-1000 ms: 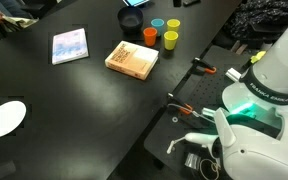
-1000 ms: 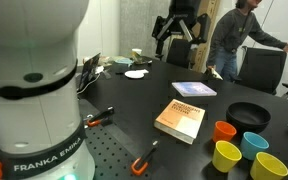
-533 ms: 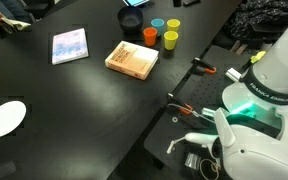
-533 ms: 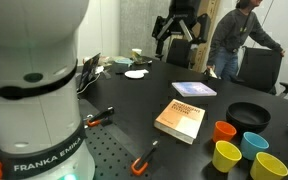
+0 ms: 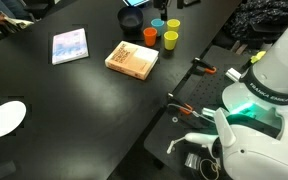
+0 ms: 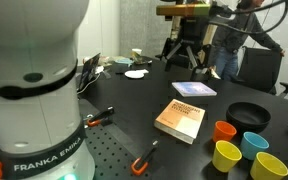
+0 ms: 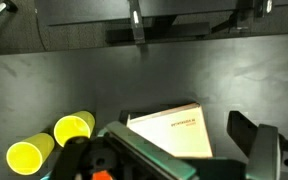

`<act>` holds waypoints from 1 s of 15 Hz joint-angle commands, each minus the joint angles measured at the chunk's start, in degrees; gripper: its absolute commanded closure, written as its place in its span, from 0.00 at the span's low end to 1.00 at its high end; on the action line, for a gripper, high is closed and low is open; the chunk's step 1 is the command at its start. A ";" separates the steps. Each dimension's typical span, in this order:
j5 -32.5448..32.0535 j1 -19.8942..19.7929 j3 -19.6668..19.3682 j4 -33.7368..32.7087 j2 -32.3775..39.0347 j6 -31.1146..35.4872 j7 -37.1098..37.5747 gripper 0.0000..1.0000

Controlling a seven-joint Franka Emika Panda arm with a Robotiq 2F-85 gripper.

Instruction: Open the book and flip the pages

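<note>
The book (image 5: 132,59) lies closed on the black table, tan-orange cover up, and shows in both exterior views (image 6: 181,120). Its pages are hidden inside; only pale page edges show. My gripper (image 6: 187,48) hangs high above the book, blurred, with its fingers apart and empty. It shows in both exterior views. In the wrist view the book (image 7: 174,128) lies far below between my two dark fingers (image 7: 164,150).
A blue-pink booklet (image 5: 69,45) lies beside the book. Orange (image 5: 150,35), yellow (image 5: 169,40) and blue (image 5: 157,24) cups and a black bowl (image 5: 130,18) stand behind it. A white plate (image 5: 4,118) sits near the table edge. The robot base (image 5: 254,100) and orange-handled clamps (image 6: 144,158) are close.
The arm has swung: the gripper has dropped lower and a horizontal arm link now shows at the top of an exterior view. The book has not moved.
</note>
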State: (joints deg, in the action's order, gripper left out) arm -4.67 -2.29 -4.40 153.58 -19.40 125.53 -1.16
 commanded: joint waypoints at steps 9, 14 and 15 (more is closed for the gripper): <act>23.52 -4.32 0.39 -13.43 36.28 22.77 -22.96 0.00; 19.39 -8.07 2.68 -22.69 48.05 25.01 -21.43 0.00; 18.82 -8.64 2.87 -24.04 49.80 25.41 -20.92 0.00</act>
State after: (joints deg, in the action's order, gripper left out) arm 15.87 -7.92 -3.23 135.18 24.16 149.85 -22.06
